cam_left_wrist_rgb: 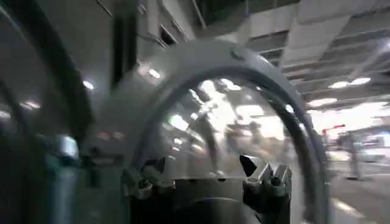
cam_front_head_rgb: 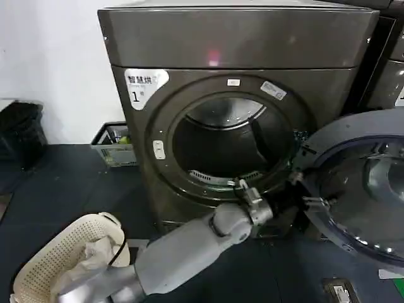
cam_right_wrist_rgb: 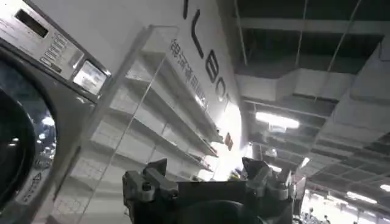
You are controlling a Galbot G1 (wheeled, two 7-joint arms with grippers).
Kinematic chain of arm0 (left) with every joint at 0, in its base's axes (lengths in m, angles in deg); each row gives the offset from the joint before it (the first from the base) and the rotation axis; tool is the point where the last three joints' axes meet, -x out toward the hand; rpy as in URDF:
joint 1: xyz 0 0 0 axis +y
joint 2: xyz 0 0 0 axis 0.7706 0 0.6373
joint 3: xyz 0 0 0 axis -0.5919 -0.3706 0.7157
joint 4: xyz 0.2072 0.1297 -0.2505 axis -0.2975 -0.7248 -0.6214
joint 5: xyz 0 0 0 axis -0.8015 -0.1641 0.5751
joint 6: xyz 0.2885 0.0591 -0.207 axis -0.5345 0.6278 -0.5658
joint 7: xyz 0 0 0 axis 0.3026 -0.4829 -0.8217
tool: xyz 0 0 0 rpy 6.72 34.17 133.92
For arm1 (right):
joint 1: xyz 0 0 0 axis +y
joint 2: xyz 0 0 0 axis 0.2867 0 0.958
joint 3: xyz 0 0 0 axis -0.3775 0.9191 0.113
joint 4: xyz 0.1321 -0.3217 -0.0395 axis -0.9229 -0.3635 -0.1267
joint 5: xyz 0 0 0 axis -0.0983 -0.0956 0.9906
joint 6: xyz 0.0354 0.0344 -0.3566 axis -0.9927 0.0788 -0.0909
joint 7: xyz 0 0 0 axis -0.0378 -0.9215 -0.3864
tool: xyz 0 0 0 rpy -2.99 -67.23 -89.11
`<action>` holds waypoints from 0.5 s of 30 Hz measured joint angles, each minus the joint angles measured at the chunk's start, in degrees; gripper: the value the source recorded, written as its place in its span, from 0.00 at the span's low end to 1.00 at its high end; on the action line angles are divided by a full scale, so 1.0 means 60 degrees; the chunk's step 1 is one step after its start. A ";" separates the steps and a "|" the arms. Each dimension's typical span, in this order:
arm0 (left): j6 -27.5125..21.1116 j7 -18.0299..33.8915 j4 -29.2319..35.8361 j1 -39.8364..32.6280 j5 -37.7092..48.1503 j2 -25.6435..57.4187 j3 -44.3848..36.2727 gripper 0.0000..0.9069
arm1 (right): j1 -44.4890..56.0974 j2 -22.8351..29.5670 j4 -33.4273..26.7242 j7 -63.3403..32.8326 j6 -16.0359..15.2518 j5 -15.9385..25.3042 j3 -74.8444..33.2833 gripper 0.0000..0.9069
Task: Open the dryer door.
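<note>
Judging from the drum standing exposed, we take the dryer door (cam_front_head_rgb: 353, 189) as essentially open, swung wide to the machine's right with the left gripper (cam_front_head_rgb: 302, 201) at its rim, jaws apart, leaving only withdrawal.

A cream laundry basket (cam_front_head_rgb: 60, 252) holding white cloth (cam_front_head_rgb: 88, 255) sits on the dark floor (cam_front_head_rgb: 57, 183); a green-grey crate (cam_front_head_rgb: 115, 145) stands beside the white wall (cam_front_head_rgb: 50, 57).

Dryer door (cam_front_head_rgb: 353, 189) right of drum opening (cam_front_head_rgb: 230, 142).
</note>
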 joint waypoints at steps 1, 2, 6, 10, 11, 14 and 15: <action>0.0301 0.0094 0.0029 0.0001 -0.0354 0.0141 -0.0008 1.00 | 0.0024 -0.0014 0.0011 0.0018 0.0005 0.0000 -0.0060 1.00; 0.0530 0.0202 0.0076 0.0022 -0.0555 0.0298 -0.0008 1.00 | 0.0046 -0.0043 0.0021 0.0029 0.0010 0.0000 -0.0124 1.00; 0.1351 0.0343 0.0603 0.0169 -0.0691 0.1246 0.0065 1.00 | 0.0094 -0.0192 0.0031 0.0039 0.0013 0.0012 -0.0389 1.00; 0.1414 0.0428 0.1453 0.0399 -0.0093 0.2459 0.0253 1.00 | 0.0091 -0.0251 0.0079 0.0040 0.0005 0.0093 -0.0586 1.00; 0.1347 0.0440 0.1732 0.0460 -0.0018 0.2800 0.0302 1.00 | 0.0079 -0.0266 0.0094 0.0041 0.0004 0.0118 -0.0618 1.00; 0.1529 0.0279 0.2566 0.0552 -0.0316 0.3879 0.0352 1.00 | 0.0038 -0.0313 0.0114 0.0049 0.0015 0.0231 -0.0661 1.00; 0.1524 0.0256 0.2783 0.0550 -0.0468 0.4304 0.0358 1.00 | 0.0023 -0.0325 0.0113 0.0052 0.0017 0.0246 -0.0672 1.00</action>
